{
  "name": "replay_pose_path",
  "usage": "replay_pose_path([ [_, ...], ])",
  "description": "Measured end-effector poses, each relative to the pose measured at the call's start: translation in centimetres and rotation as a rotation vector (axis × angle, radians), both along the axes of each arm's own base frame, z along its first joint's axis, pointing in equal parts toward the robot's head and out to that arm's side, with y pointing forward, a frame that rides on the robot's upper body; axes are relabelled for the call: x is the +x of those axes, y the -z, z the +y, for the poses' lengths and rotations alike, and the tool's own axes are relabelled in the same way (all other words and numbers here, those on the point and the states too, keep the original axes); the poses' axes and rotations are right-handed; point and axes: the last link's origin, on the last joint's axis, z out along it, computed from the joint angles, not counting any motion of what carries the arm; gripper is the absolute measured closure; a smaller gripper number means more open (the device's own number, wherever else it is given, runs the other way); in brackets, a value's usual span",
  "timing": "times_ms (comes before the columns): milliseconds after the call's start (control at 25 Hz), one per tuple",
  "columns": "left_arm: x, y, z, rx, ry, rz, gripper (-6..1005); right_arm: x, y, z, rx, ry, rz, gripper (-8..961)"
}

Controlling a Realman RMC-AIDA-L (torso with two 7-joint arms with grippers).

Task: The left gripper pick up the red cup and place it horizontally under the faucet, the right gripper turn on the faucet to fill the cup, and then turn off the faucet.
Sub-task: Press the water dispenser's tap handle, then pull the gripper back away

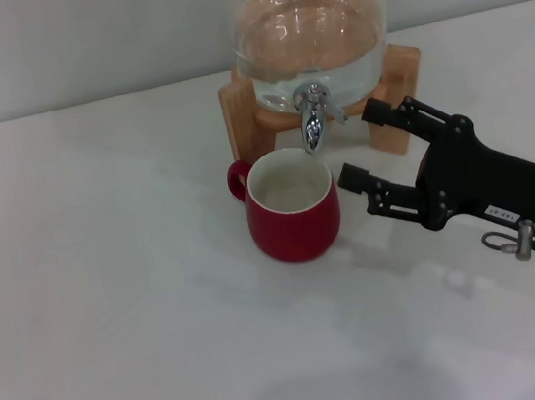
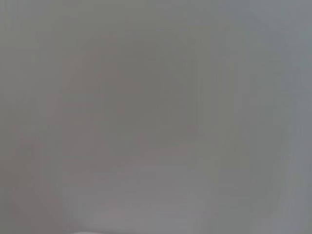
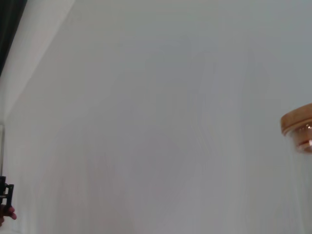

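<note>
The red cup (image 1: pixel 291 208) stands upright on the white table, its white inside showing and its loop handle turned to the left. Directly above its far rim hangs the chrome faucet (image 1: pixel 312 118), fixed to a clear glass dispenser (image 1: pixel 309 27) in a wooden stand (image 1: pixel 235 106). My right gripper (image 1: pixel 357 145) is open just right of the cup and the faucet, touching neither; one finger (image 1: pixel 389 113) reaches toward the stand, the other finger (image 1: pixel 369 184) lies beside the cup. The left gripper is out of view; the left wrist view is only plain grey.
The white table (image 1: pixel 110 280) spreads wide to the left and front of the cup. A pale wall runs behind the dispenser. The right wrist view holds mostly white wall, with a wooden-edged lid (image 3: pixel 298 126) at one side.
</note>
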Motion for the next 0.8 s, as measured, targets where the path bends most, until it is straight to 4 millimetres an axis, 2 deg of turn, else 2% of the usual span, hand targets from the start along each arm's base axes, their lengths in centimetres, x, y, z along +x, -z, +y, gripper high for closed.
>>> replay_pose_path([
  [360,0.0,0.0,0.1,-0.001,0.001,0.000,125,-0.2,0.6,-0.2,-0.032,-0.006,-0.005,111],
  [800,0.1,0.1,0.1,-0.004,0.002,0.000,125,0.1,1.2,0.9,-0.034,0.043,-0.056,111],
])
